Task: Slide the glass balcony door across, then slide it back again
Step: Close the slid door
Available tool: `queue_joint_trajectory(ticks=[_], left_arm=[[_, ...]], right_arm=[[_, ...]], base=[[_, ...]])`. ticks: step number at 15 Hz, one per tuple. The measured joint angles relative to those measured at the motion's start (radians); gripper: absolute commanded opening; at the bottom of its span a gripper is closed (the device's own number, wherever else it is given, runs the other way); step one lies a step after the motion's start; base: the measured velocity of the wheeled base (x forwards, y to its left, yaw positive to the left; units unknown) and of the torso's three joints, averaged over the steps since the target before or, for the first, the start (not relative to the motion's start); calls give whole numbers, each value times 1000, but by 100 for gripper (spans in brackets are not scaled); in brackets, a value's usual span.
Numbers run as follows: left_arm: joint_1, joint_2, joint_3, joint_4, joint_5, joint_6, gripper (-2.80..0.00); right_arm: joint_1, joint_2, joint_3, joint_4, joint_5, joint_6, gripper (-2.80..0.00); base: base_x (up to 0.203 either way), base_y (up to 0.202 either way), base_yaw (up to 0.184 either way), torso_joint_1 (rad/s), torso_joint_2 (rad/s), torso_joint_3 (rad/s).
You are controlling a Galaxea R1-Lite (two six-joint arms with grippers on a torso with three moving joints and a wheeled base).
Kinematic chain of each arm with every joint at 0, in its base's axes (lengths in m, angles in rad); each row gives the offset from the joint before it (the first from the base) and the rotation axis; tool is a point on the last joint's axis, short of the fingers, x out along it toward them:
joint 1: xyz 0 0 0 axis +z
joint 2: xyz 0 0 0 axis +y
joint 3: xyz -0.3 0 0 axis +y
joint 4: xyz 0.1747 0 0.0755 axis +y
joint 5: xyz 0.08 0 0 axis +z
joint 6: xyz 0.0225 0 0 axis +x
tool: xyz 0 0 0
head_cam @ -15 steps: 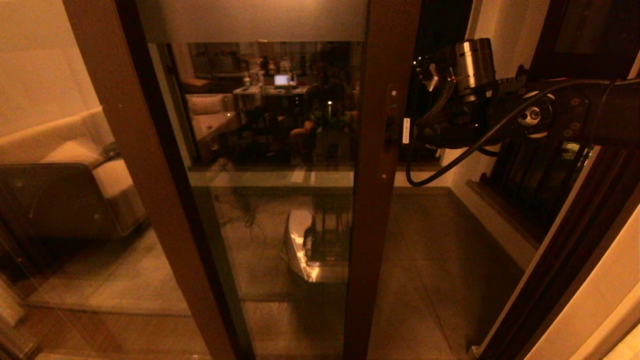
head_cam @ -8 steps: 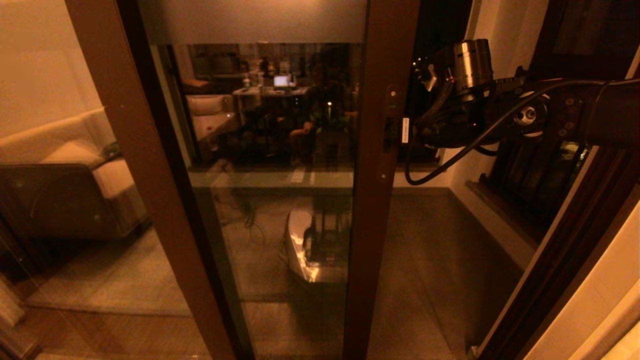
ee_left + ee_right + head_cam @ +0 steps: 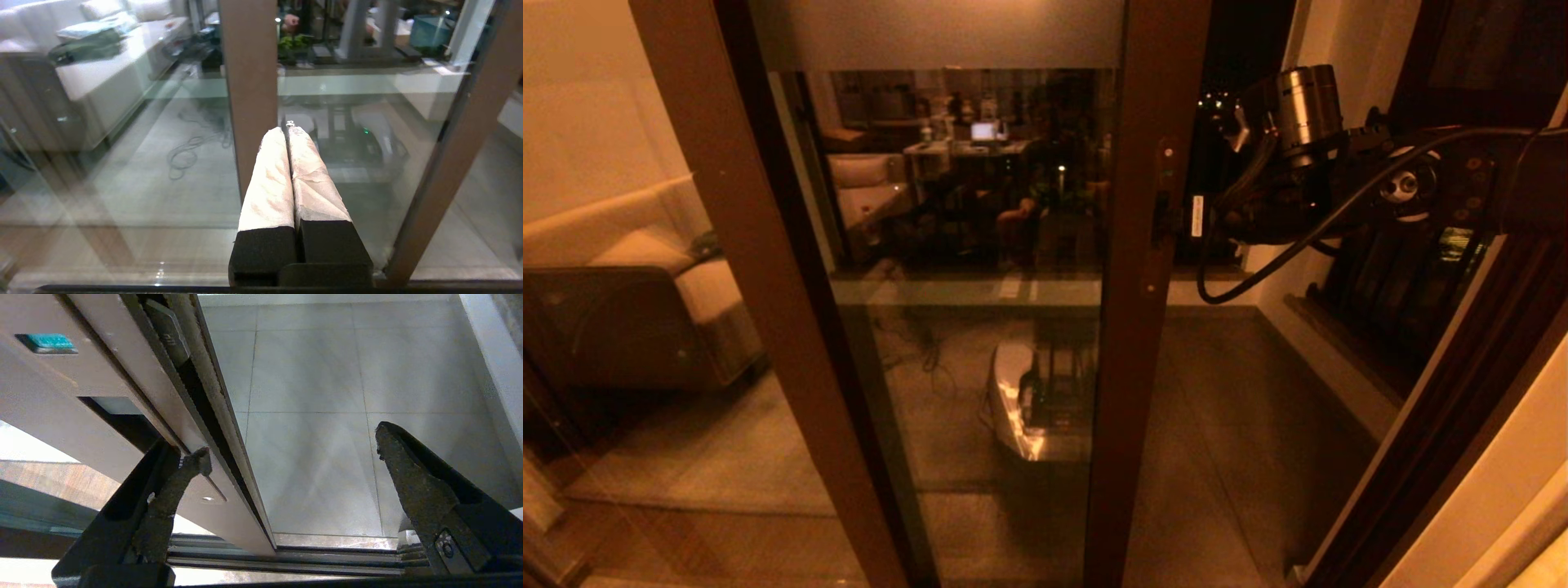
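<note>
The glass balcony door (image 3: 964,245) fills the middle of the head view, with a frosted band on top and a brown stile (image 3: 1147,269) on its right edge. My right gripper (image 3: 1176,219) is at the stile's dark handle slot (image 3: 1161,214). In the right wrist view the right gripper (image 3: 292,443) is open. One finger (image 3: 179,477) is hooked against the stile (image 3: 102,384) by the slot (image 3: 118,424); the other finger (image 3: 408,477) hangs over the tiles. My left gripper (image 3: 286,131) is shut on nothing, close to the glass.
A brown-framed fixed glass panel (image 3: 735,245) stands at the left. To the right of the stile a gap shows the tiled balcony floor (image 3: 1241,425). A dark barred window (image 3: 1405,286) and the door jamb (image 3: 1462,392) lie further right. The floor track (image 3: 306,555) runs below the door.
My right arm has shifted a little to the right at the stile. The door stands in almost the same place. The left gripper gives no earlier view.
</note>
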Motion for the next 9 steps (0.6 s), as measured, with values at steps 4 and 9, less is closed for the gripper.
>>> queue_joint_trajectory(ticks=[4,9], left_arm=[[0,0,0,0,0,0,-280],[0,0,0,0,0,0,-280]], right_arm=[[-17,-1,3,3,4,-1,0],[-32,-5,4,5,5,-3,0]], base=[[0,0,0,0,0,0],[0,0,0,0,0,0]])
